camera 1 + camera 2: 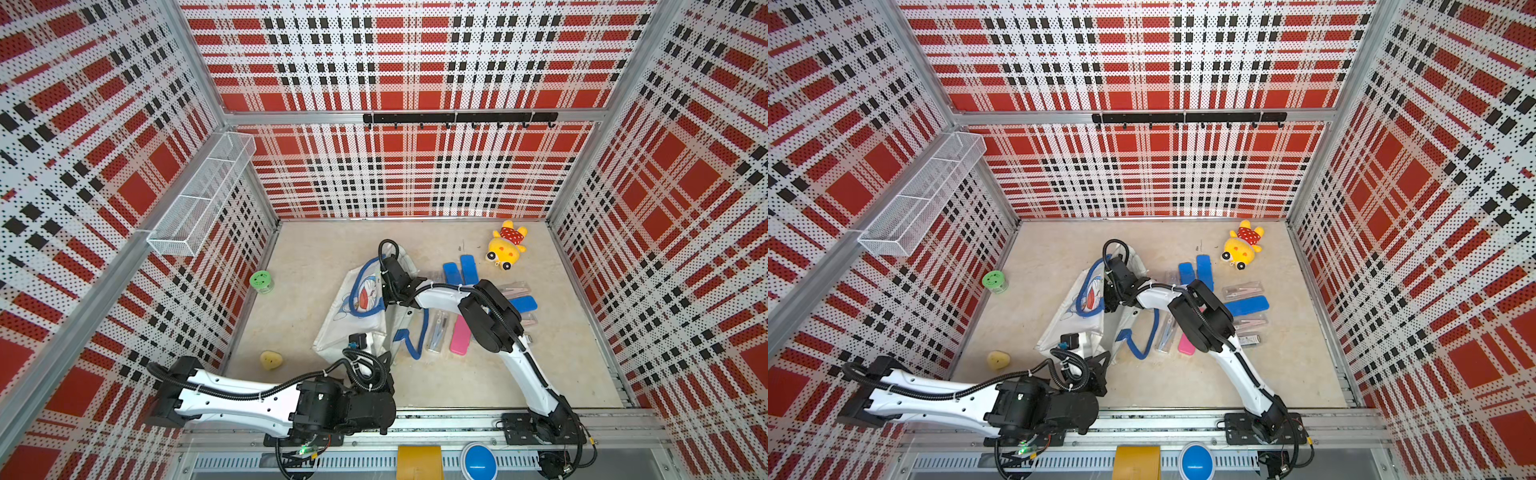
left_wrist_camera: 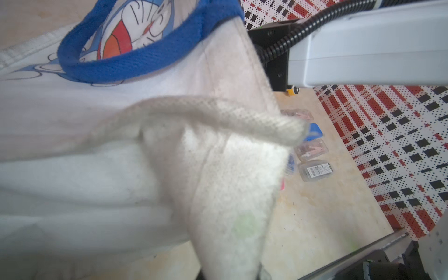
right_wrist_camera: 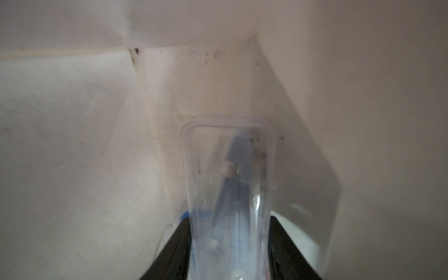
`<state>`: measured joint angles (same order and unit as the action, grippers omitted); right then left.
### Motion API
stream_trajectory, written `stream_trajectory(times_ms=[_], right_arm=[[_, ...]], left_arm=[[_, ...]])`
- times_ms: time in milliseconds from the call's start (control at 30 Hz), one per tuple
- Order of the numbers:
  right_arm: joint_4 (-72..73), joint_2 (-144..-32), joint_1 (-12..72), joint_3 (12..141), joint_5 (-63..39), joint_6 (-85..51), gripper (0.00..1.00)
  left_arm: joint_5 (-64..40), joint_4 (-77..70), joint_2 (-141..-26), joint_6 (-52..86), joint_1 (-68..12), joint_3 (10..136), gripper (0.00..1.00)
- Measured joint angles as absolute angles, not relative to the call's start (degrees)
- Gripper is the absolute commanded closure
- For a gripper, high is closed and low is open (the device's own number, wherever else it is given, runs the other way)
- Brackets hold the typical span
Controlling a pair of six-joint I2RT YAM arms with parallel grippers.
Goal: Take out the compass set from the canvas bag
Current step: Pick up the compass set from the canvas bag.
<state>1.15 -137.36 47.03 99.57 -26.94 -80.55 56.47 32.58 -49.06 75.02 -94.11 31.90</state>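
A pale, marbled bench (image 1: 457, 386) sits boxed in by perforated walls (image 1: 415, 174) printed in red, white and black plaid, with a wire basket (image 1: 199, 195) on one side and a black hook rail (image 1: 459, 118) at the back. The canvas bag (image 1: 353, 316) lies mid-bench. Inside it, the right jaws clasp the clear-cased compass set (image 3: 228, 169) by both sides. The left jaws are closed tight, seemingly on the bag's cloth.

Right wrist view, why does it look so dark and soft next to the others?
Right wrist view: inside the canvas bag, dim, compass set slightly blurred. Left wrist view: bag cloth too close, out of focus. Both top views: bright, sharp, edges bowed.
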Motion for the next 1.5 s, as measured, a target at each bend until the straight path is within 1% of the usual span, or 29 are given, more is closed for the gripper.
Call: stream_trajectory(times_ms=[233, 333, 533, 667, 933, 1167, 1500], right_arm=[[1.6, -137.7, 47.3, 100.5, -27.8, -80.6, 0.68], [3.3, -135.5, 47.2, 96.8, -27.9, -80.6, 0.70], [7.5, -127.2, 45.2, 86.0, -27.5, -80.9, 0.71], [8.9, -121.9, 44.0, 81.3, -26.5, -80.8, 0.72], [10.2, -115.4, 43.7, 76.2, -25.2, -80.6, 0.73], [8.3, -111.5, 43.6, 76.0, -25.2, -79.0, 0.74], [-2.5, -103.5, 41.6, 79.9, -23.8, -71.5, 0.73]], left_arm=[[59.2, 36.4, -45.5, 78.3, -95.0, 31.9, 1.00], [60.1, 39.0, -43.3, 79.9, -95.7, 31.9, 1.00], [60.4, 41.7, -39.6, 81.3, -95.7, 32.3, 1.00], [58.9, 40.8, -38.5, 80.1, -93.1, 32.3, 1.00], [54.3, 35.2, -38.5, 74.3, -86.2, 32.3, 1.00], [51.2, 30.9, -39.4, 70.4, -81.3, 32.3, 1.00], [47.3, 24.4, -37.9, 66.9, -75.0, 29.9, 1.00]])
